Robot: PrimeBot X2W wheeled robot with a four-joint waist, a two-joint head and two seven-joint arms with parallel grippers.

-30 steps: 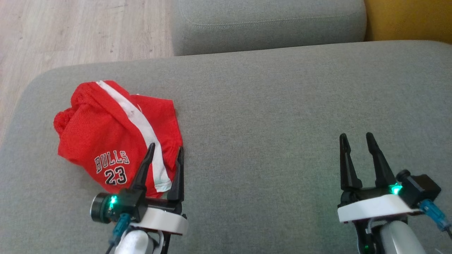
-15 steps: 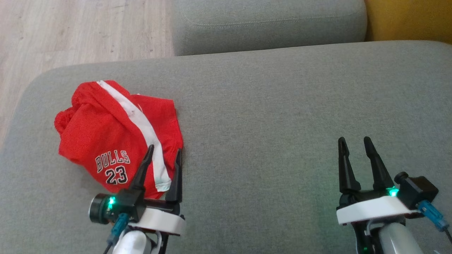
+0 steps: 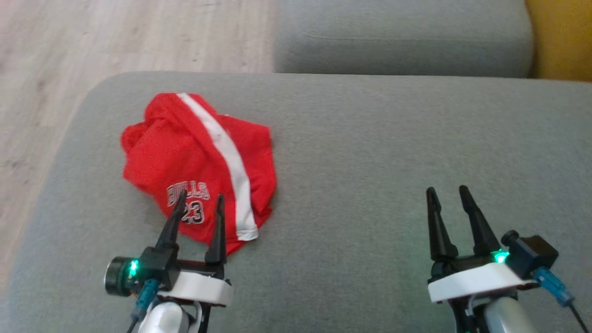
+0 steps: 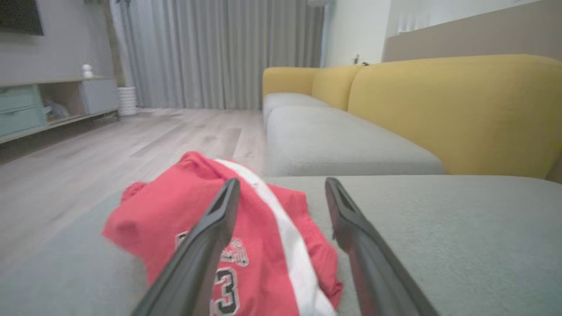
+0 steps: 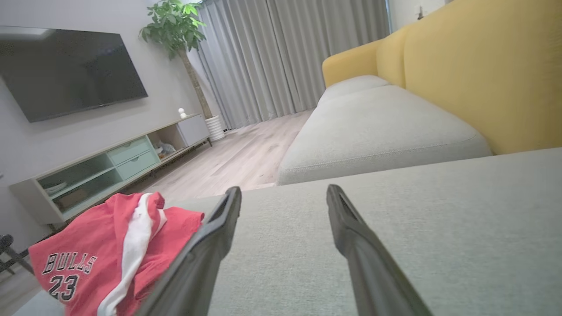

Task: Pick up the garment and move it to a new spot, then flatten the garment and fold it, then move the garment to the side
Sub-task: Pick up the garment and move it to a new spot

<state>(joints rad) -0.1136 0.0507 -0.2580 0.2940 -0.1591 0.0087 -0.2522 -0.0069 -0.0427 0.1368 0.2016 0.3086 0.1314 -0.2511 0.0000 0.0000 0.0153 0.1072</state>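
Red basketball shorts (image 3: 185, 157), printed "BULLS 23" and crossed by a white stripe (image 3: 229, 152), are seen lying crumpled on the left end of a grey sofa cushion (image 3: 370, 162), near its edge by the wooden floor (image 3: 69, 46). Compared with a second ago, the whole head view is shifted, so the shorts are pictured further right. The left gripper (image 3: 201, 194) is now lined up with the number print, where before the white stripe was straddled. Its fingers are spread wide apart above the near hem, and nothing is held; whether the cloth is touched cannot be told. The right gripper (image 3: 447, 188) is likewise spread and empty, well apart from the shorts, over bare cushion.
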